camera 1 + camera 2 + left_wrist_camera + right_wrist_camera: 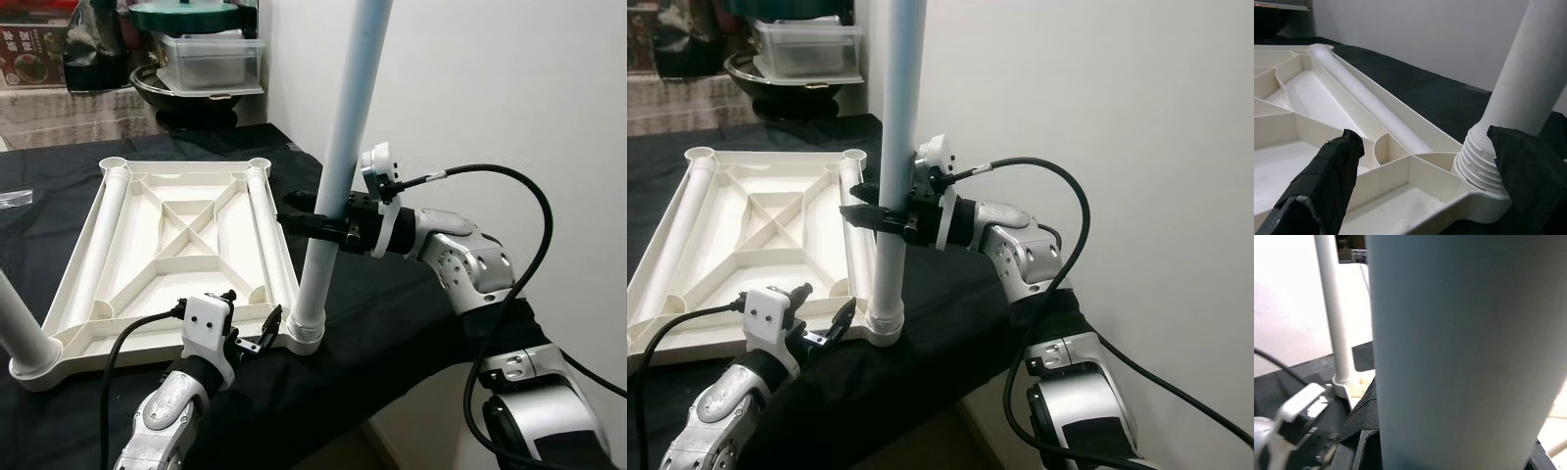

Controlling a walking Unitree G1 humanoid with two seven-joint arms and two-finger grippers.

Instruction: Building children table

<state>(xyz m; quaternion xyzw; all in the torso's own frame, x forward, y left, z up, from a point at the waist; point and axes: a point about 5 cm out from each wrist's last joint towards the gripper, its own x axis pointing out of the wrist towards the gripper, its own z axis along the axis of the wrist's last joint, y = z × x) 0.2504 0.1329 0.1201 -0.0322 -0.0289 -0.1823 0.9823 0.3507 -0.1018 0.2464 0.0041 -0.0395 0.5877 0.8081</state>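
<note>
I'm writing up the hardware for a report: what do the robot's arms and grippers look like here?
Both arms are silver-grey metal with rounded joint housings and black sections. The right arm and left arm each carry a white plastic wrist block and a looping black cable. The right gripper and left gripper have long black fingers, with cloth-like black pads.

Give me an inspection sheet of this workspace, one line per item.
Surface: black cloth over the worktop.
Job's things: white tabletop lying underside up; two loose legs resting inside it along its sides; upright leg in the near right corner socket, threads showing; another leg in the near left corner.
Clutter: clear item at the far left edge, too small to tell.
Grippers: right gripper shut on the upright leg; left gripper open at the socket corner.
Cables: black cables looping off both wrists.
Surroundings: white wall on the right; stacked containers behind.
</note>
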